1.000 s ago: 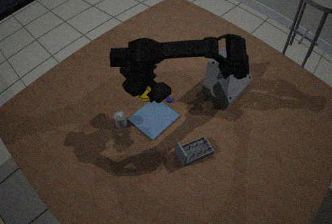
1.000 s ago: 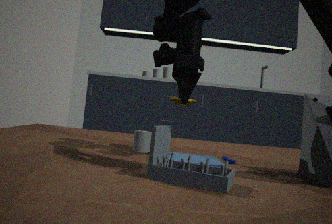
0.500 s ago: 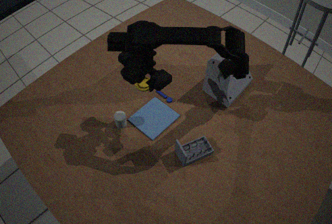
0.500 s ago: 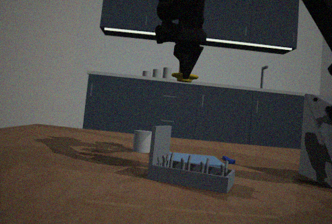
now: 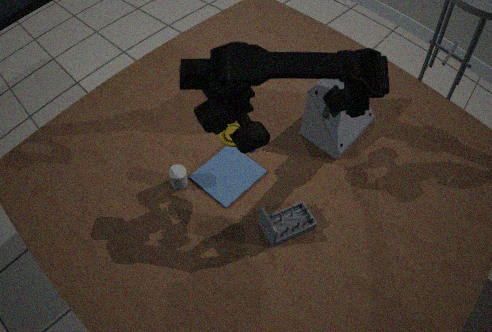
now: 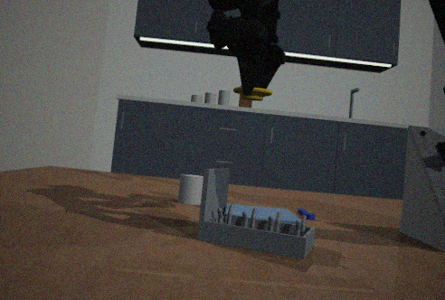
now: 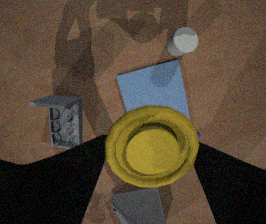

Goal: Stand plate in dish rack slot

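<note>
The yellow round plate [image 5: 228, 135] [image 6: 264, 92] [image 7: 153, 151] is held roughly level, high above the table. My gripper [image 5: 232, 133] [image 6: 248, 91] [image 7: 150, 144] is shut on the plate, with one finger at either side of it in the wrist view. The grey dish rack [image 5: 295, 234] [image 6: 253, 239] [image 7: 79, 125] stands on the table, well below and to one side of the gripper. It has a tall panel at one end and rows of short upright pegs inside. No plate is in it.
A flat blue square [image 5: 230, 178] [image 6: 260, 210] [image 7: 143, 95] lies behind the rack in the exterior view. A white cylinder [image 5: 178, 177] [image 6: 190, 190] [image 7: 186, 41] stands beside it. A small blue object [image 6: 307, 214] [image 7: 198, 134] lies near its other side. The grey arm base [image 5: 322, 130] [image 6: 421, 188] stands farther right.
</note>
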Tool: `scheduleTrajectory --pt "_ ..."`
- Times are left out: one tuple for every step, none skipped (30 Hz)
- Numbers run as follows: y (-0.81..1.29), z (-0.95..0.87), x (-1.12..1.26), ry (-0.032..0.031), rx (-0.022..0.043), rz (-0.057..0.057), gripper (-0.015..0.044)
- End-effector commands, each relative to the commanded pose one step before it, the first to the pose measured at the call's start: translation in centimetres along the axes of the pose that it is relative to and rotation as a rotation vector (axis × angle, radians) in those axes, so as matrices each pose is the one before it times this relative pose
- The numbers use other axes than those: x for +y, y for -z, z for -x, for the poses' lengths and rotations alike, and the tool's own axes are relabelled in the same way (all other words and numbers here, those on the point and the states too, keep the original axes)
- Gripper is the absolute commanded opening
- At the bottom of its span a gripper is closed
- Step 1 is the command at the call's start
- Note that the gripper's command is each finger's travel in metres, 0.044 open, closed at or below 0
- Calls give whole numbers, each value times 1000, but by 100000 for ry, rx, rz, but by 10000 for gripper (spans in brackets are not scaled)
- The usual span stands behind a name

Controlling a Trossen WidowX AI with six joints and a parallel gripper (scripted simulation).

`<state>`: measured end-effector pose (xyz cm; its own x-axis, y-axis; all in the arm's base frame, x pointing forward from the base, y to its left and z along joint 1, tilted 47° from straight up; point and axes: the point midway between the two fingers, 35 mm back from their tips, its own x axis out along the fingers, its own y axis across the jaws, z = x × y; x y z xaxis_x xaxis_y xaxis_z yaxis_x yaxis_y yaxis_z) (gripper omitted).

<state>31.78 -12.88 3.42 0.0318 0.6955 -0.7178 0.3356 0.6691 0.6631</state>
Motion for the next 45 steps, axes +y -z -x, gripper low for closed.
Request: scheduleTrajectory --pt "1027 75 1836 -498 698 -13489 0" --pt "302 57 422 -21 -23 -3490 0" --pt "322 53 406 -25 -20 -3489 0" --pt "341 49 389 -28 -17 -3488 0" --pt "358 45 371 -31 -14 -3487 0" --pt "375 41 352 -34 -10 -3487 0" --pt "391 37 332 -37 -6 -3486 0" --pt "406 32 312 -39 -2 -3485 0" --pt "420 28 291 -41 2 -3484 0" --pt "433 24 269 -43 6 -3483 0" --pt "444 21 246 -44 11 -3482 0" --pt "454 17 224 -46 15 -3481 0" --pt "464 13 200 -47 20 -3480 0" --pt "471 9 176 -47 25 -3480 0" --pt "478 5 152 -47 30 -3479 0" --pt "484 1 128 -47 35 -3479 0" --pt "488 -2 103 -47 40 -3478 0" --pt "491 -6 79 -46 45 -3477 0" --pt "492 -10 54 -45 50 -3476 0" --pt "492 -13 29 -44 55 -3476 0" --pt "491 -17 5 -42 60 -3475 0" --pt "489 -20 -20 -40 65 -3474 0" --pt "486 -24 -44 -38 70 -3473 0" --pt "481 -27 -68 -35 74 -3473 0" --pt "475 -30 -92 -32 79 -3473 0" --pt "468 -34 -115 -29 83 -3472 0" --pt "460 -37 -138 -25 88 -3471 0" --pt "450 -40 -160 -21 92 -3471 0" --pt "440 -43 -182 -17 96 -3470 0" --pt "428 -47 -203 -13 100 -3469 0" --pt "415 -50 -223 -8 104 -3469 0" --pt "402 -53 -243 -3 107 -3468 0" --pt "387 -56 -262 3 110 -3468 0" --pt "372 -59 -280 8 113 -3467 0" --pt "355 -61 -297 14 116 -3467 0" --pt "338 -64 -313 20 118 -3467 0" --pt "320 -67 -328 27 120 -3466 0" --pt "301 -70 -342 33 122 -3466 0" --pt "282 -73 -355 40 123 -3465 0" --pt "262 -75 -367 47 124 -3465 0" --pt "242 -78 -378 54 125 -3464 0" --pt "221 -80 -388 61 125 -3464 0" --pt "165 -68 -327 55 103 -2858 0" --pt "91 -42 -200 36 62 -1715 0" --pt "29 -14 -67 12 21 -572 0"
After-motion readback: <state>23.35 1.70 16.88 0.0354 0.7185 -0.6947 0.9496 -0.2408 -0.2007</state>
